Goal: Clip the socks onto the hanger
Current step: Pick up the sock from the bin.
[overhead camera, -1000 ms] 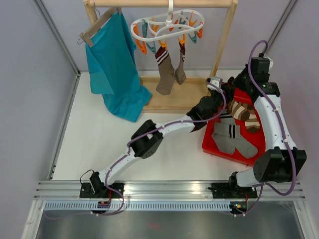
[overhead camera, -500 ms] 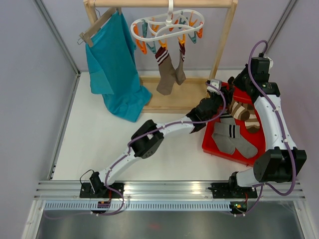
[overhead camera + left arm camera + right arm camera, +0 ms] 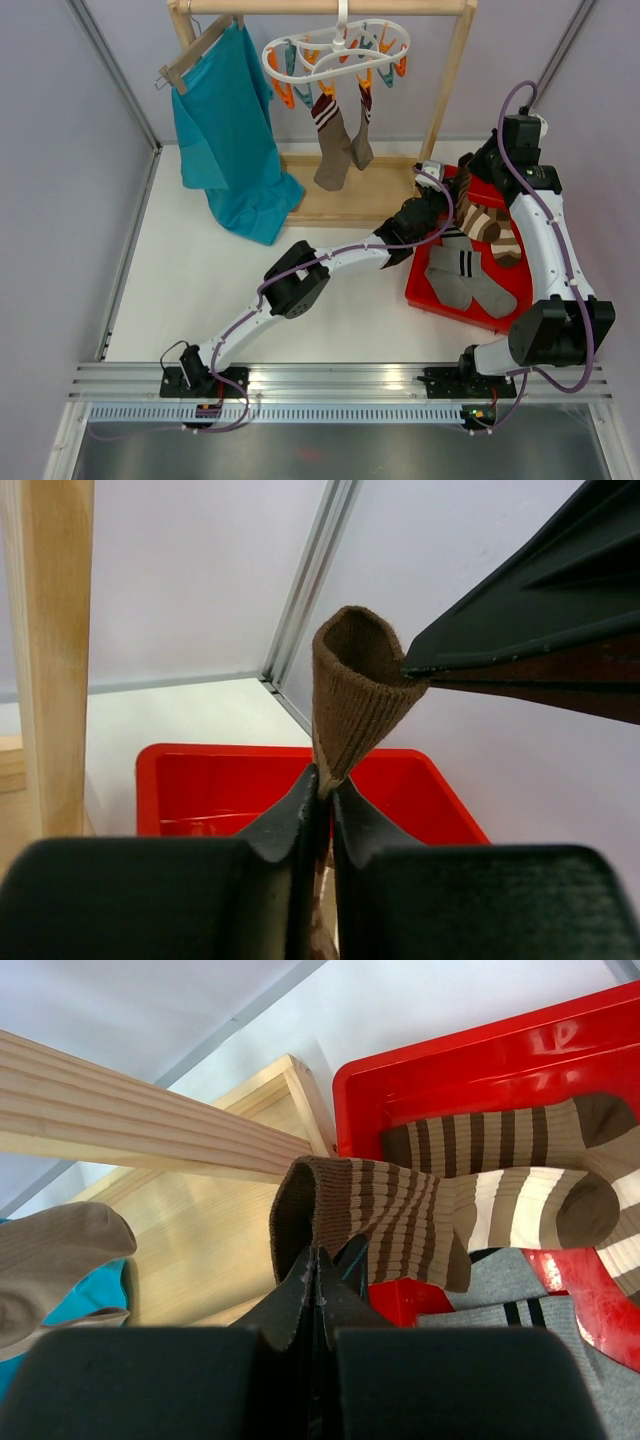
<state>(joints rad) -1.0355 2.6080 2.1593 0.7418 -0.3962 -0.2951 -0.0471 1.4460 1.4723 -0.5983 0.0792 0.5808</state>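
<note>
Brown sock (image 3: pixel 440 1210): cuff (image 3: pixel 350 680) held up at the tray's (image 3: pixel 480 1050) far corner, foot draped inside.
Left tool (image 3: pixel 326 780): pinched shut on the cuff's lower edge.
Right tool (image 3: pixel 316 1260): clamped on the same cuff, likely spreading it for clipping.
Hanger (image 3: pixel 335 50): on the rack (image 3: pixel 450 90), two socks (image 3: pixel 335 145) already clipped.

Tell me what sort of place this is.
Probably a robot lab cell staged for laundry: an aluminium rail bearing two arms, a wooden rack with a clip hanger, a red tray of socks.
</note>
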